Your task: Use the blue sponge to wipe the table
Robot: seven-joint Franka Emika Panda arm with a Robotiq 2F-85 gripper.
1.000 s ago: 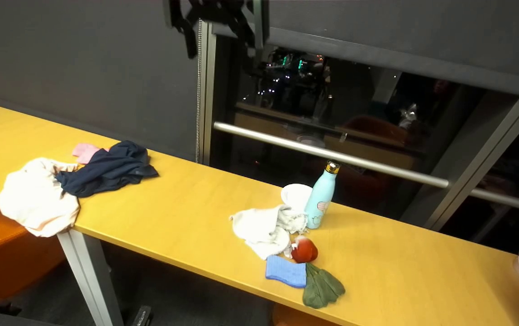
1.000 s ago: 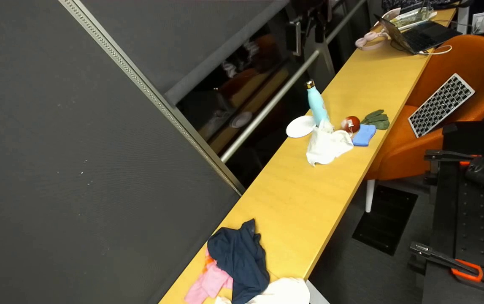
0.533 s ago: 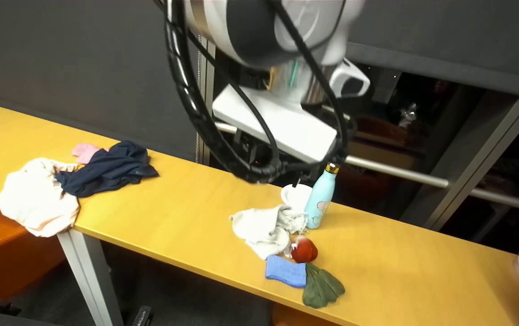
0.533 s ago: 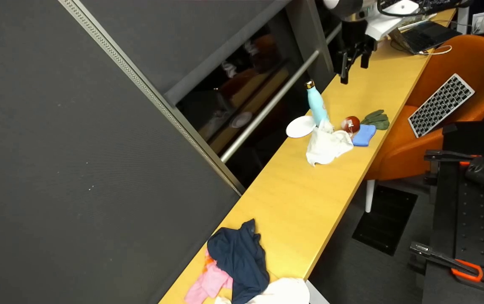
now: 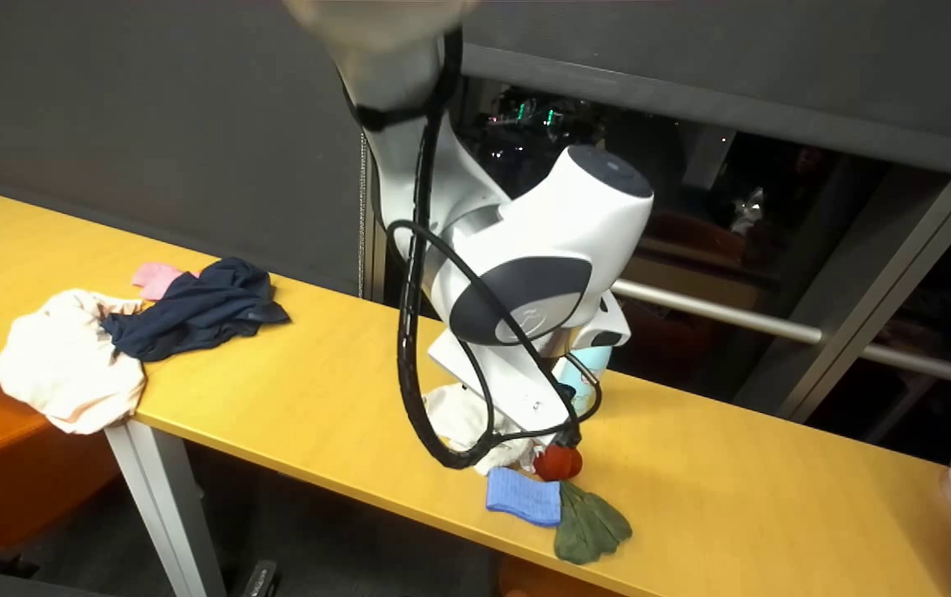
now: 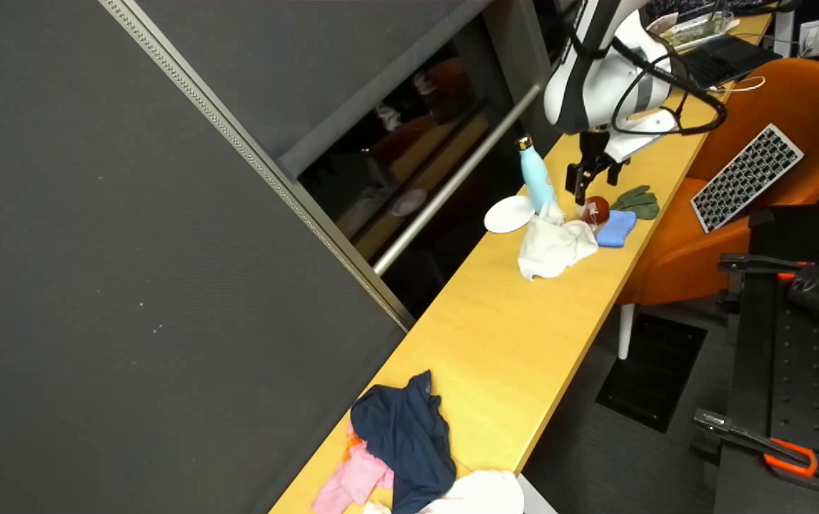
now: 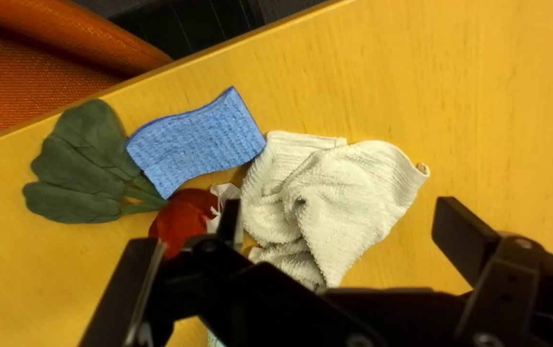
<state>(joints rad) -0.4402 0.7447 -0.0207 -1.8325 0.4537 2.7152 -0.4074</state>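
Crowding could spoil the grasp: the blue sponge (image 7: 196,142) lies on the counter (image 7: 488,96), touching a green leaf bunch (image 7: 81,166) and just beside a white cloth (image 7: 339,193), so the hand (image 7: 338,219), released and empty above, might snag the cloth or roll the red item (image 7: 182,219). One each here: sponge, white cloth, leaf bunch, red item, bottle (image 6: 538,178), dish (image 6: 508,215); farther off, one navy cloth (image 5: 197,311), one pink cloth (image 5: 157,279), one cream cloth (image 5: 69,365).
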